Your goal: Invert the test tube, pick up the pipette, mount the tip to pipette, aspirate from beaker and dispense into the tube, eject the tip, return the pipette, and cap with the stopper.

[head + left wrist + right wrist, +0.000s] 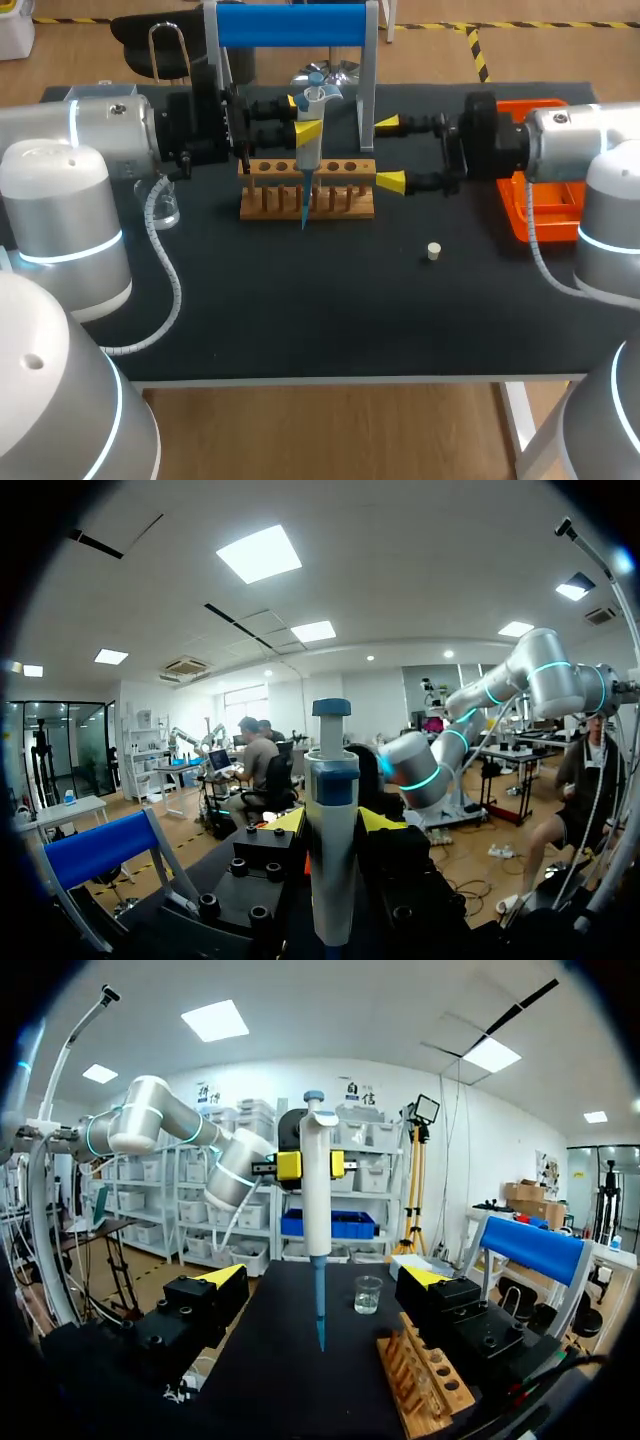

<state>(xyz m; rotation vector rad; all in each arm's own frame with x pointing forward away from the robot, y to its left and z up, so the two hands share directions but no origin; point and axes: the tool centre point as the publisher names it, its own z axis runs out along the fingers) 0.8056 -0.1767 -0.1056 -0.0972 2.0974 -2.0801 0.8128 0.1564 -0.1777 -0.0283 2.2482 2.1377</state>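
My left tool (pixel 303 115) grips the seemingly light, stiff pipette (pixel 308 158) mid-body near the surface's far edge; its thin tip (pixel 304 205) looks fragile; my right tool (pixel 389 153) gapes.

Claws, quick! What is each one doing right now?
Left claw: shut on the pipette.
Right claw: open, holding nothing.

White pipette (pixel 309 125) upright, blue tip (pixel 304 205) mounted; stopper (pixel 434 251) lying apart.

Holds pipette (pixel 309 145) upright in left gripper (pixel 306 118), just before rack (pixel 340 190); places beaker (pixel 165 205) left of rack, stopper (pixel 434 251) right and nearer, tray (pixel 545 215) far right.
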